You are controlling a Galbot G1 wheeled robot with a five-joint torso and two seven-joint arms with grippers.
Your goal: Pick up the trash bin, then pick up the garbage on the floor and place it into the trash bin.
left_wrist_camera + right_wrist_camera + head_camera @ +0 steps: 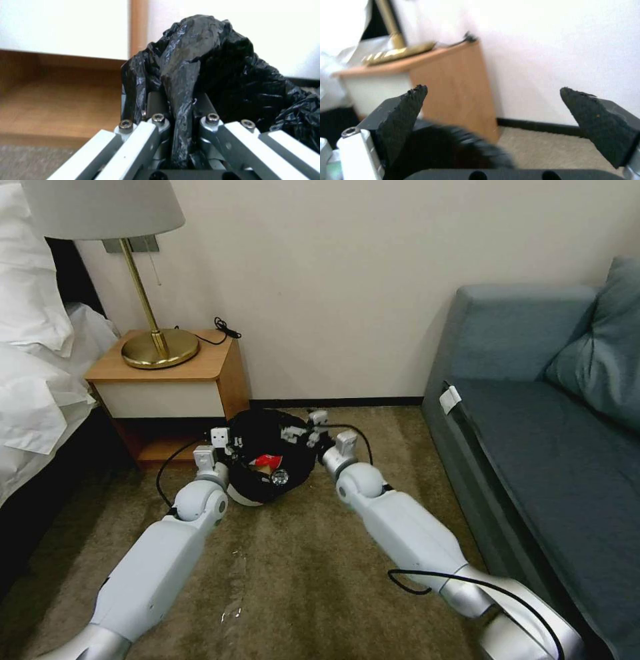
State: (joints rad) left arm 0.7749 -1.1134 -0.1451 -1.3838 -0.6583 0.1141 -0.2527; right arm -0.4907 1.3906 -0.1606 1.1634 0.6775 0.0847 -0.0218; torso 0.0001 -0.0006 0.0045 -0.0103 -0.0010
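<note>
Two claws are at the small round white plastic trash bin (250, 497), lined with a crinkled black plastic bag (213, 65) folded over its rim, which sits tilted between the arms, near the low wooden nightstand (193, 373) with its brass lamp (157, 343); whether it rests on the brown carpet (287, 580) or hangs just above it I cannot tell. The left claw (181, 117) is closed tight on the rim at the bin's left side, a thick fold of black bag squeezed between its fingers. The right claw (493, 100) stands wide open with nothing between its dark pads (403, 117), just over the bin's right edge, close to the wall.

Inside the bin I can make out a red-and-white crushed packet (267, 461), something tan beside it and a small shiny clear piece (279, 477), so some garbage is already in.

The bin looks light and fairly stiff, but the liner is thin, slick and loose. A grip that catches only plastic film would probably let the bin slide or swing, so the hold wants to pinch the hard rim through the bag, as the left claw seems to. The litter looks featherweight and crushable; its soft, crinkly shapes should be pinched gently across the middle. The tilt could spill what is inside if it deepens.
</note>
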